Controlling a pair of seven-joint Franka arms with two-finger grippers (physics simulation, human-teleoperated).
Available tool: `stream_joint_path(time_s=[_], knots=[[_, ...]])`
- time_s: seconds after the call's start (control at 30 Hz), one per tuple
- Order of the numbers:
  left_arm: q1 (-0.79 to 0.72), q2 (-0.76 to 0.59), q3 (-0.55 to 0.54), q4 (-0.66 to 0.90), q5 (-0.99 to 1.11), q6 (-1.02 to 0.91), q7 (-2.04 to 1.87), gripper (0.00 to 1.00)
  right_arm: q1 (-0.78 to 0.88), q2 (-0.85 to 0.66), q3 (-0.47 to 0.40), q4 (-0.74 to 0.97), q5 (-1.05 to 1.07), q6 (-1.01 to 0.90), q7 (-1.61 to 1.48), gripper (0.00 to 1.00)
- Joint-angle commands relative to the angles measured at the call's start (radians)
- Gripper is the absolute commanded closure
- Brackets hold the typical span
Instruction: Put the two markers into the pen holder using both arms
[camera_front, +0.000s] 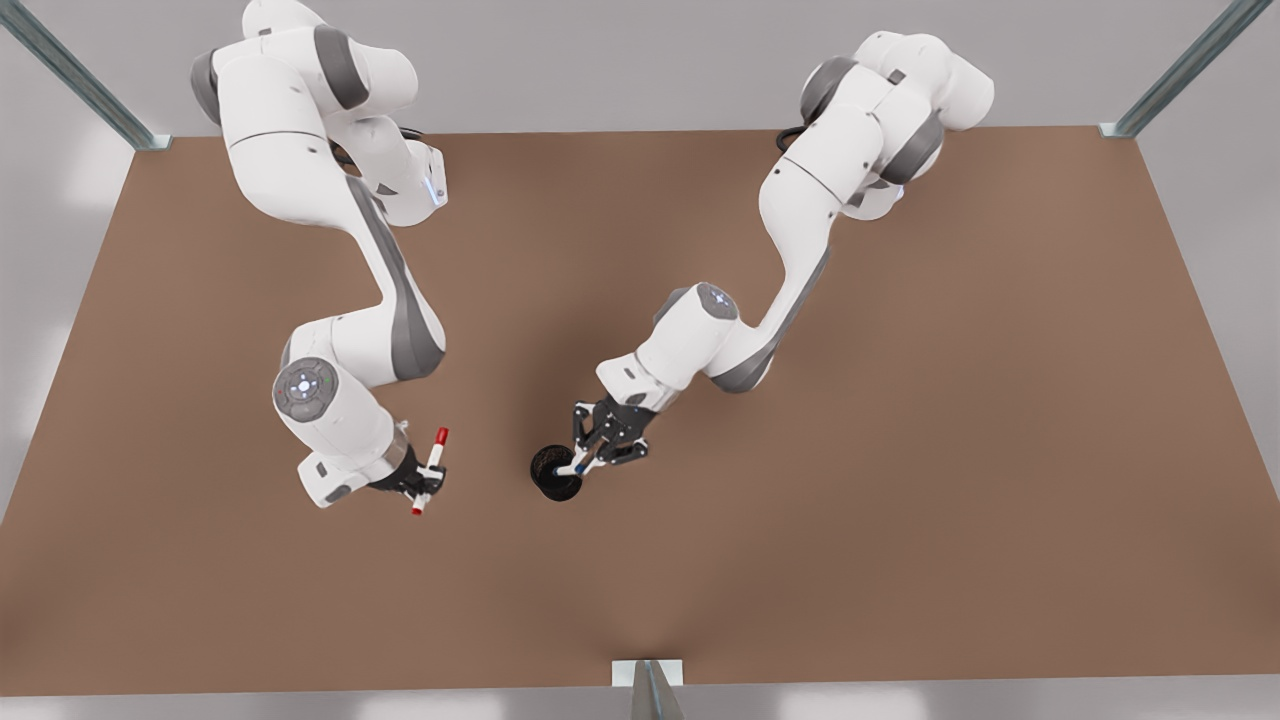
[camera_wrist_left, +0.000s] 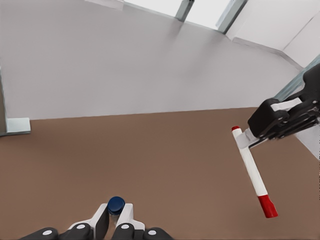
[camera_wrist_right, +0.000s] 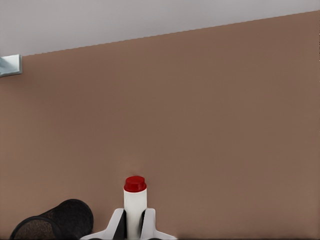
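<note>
above pen holder (camera_front: 556, 472): blue marker (camera_front: 579, 466).

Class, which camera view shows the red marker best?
The left wrist view: the red marker shows full length, held by the right pincer. The right wrist view shows one end; the front view shows it small.

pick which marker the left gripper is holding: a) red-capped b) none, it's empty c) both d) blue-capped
d: the left gripper is shut on the blue marker at the pen holder, while the right gripper holds the red marker off to the front view's left.
</note>
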Motion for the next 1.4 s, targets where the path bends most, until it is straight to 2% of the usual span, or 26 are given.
stream_joint_path(time_s=[0.0,0.27,0.3,0.33,0.4,0.43,0.5,0.53,0.63,0.67,0.73,0.8,0.83,0.9,0.93,1.13,1.37], knots=[[-0.01,0.009,0.001,-0.003,0.015,0.077,0.019,0.79,0.0,-0.002,0.0,0.003,-0.01,-0.075,0.031,0.76],[-0.032,0.052,0.006,-0.056,0.097,0.077,0.024,0.79,-0.002,-0.002,0.0,0.006,-0.01,-0.076,0.027,0.76],[-0.027,0.052,0.006,-0.056,0.109,0.077,0.024,0.14,-0.002,-0.002,0.0,0.006,-0.01,-0.075,0.027,0.77],[-0.027,0.051,0.006,-0.054,0.109,0.077,0.019,0.0,-0.002,-0.002,0.0,0.006,-0.01,-0.075,0.025,0.77],[0.022,0.023,-0.01,-0.079,0.109,0.052,0.023,0.0,-0.002,-0.002,0.0,0.006,-0.01,-0.075,0.024,0.77],[0.085,-0.012,-0.049,-0.08,0.11,-0.035,0.027,0.0,-0.002,0.002,0.0,0.012,-0.01,-0.072,0.024,0.77],[0.345,-0.08,-0.256,-0.079,0.104,-0.319,0.055,0.0,0.001,-0.005,0.0,0.023,-0.008,-0.064,0.025,0.77],[0.456,-0.112,-0.316,-0.077,0.104,-0.496,0.053,0.0,0.007,-0.011,0.008,0.033,-0.007,-0.059,0.027,0.77],[0.645,-0.229,-0.313,-0.025,0.075,-1.076,0.049,0.0,0.012,-0.021,0.037,0.052,-0.011,-0.001,0.03,0.77],[0.706,-0.282,-0.31,-0.005,0.152,-1.248,0.047,0.0,0.013,-0.021,0.054,0.052,-0.011,0.04,0.031,0.77],[0.766,-0.356,-0.283,0.03,0.256,-1.417,0.045,0.0,0.014,-0.02,0.085,0.044,-0.082,0.178,0.033,0.76],[0.83,-0.454,-0.275,0.035,0.256,-1.459,0.05,0.0,0.041,-0.015,0.097,0.043,-0.097,0.286,0.041,0.76],[0.841,-0.526,-0.223,0.033,0.242,-1.486,0.076,0.0,0.052,-0.012,0.097,0.043,-0.099,0.315,0.047,0.76],[0.616,-0.649,0.078,-0.045,0.141,-1.482,0.18,0.0,0.086,-0.009,0.098,0.035,-0.151,0.347,0.11,0.76],[0.59,-0.68,0.108,-0.073,0.141,-1.476,0.202,0.0,0.095,0.001,0.098,0.036,-0.199,0.385,0.146,0.76],[0.579,-0.661,0.102,-0.079,0.153,-1.474,0.208,0.0,0.199,0.074,0.085,0.053,-0.32,0.494,0.346,0.76],[0.577,-0.632,0.102,-0.08,0.15,-1.474,0.204,0.0,0.204,0.121,0.085,0.036,-0.487,0.543,0.453,0.76]])
